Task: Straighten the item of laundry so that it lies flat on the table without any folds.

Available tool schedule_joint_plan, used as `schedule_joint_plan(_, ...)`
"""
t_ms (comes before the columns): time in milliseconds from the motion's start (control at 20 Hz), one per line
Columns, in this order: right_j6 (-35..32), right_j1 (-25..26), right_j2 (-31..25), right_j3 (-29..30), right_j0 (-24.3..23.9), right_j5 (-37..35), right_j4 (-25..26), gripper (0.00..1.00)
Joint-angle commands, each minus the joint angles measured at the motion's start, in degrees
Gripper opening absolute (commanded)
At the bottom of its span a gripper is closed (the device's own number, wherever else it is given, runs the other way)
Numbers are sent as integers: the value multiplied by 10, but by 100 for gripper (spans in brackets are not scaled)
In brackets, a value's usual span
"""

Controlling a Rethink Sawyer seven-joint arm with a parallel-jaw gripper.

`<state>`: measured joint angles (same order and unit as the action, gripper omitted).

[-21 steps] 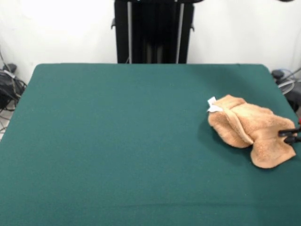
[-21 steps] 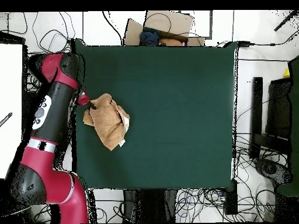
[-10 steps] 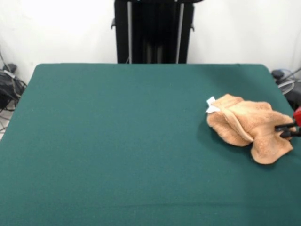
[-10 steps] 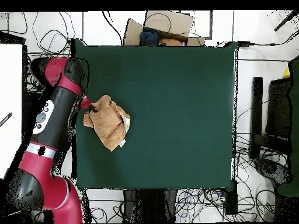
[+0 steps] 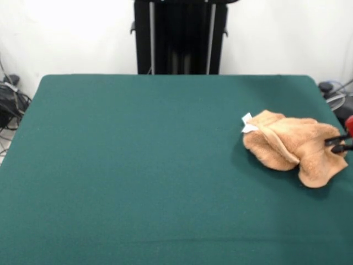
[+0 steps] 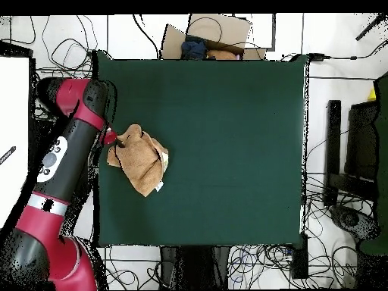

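Tool (image 5: 341, 145) is clamped on the edge of the crumpled orange-tan terry towel (image 5: 292, 147) near the dark green felt table's (image 5: 138, 165) side edge, presumably for dragging the folds flat.

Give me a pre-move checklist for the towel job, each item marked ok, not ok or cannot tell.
1. Towel flat, no folds: not ok, it lies bunched with overlapping flaps.
2. Gripper at the towel's edge: ok, its dark tips meet the cloth on the right of the front view.
3. Grip on the cloth secure: cannot tell, the tips are too small to judge.
4. Towel fully on the table: ok, though close to its edge.
5. Room to spread: ok, wide bare green surface beside it.
6. White tag visible: ok.
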<state>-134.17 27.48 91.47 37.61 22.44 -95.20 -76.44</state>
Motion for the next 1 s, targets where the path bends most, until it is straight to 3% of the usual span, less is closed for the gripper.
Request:
schedule_joint_plan(50,5,-51,-129,57,24,65,75,0)
schedule_joint_plan(250,22,-79,-177,100,46,107,102,0)
schedule_joint_plan(650,13,-119,-240,128,63,142,161,0)
schedule_joint_plan(1000,48,-190,-314,232,94,237,201,0)
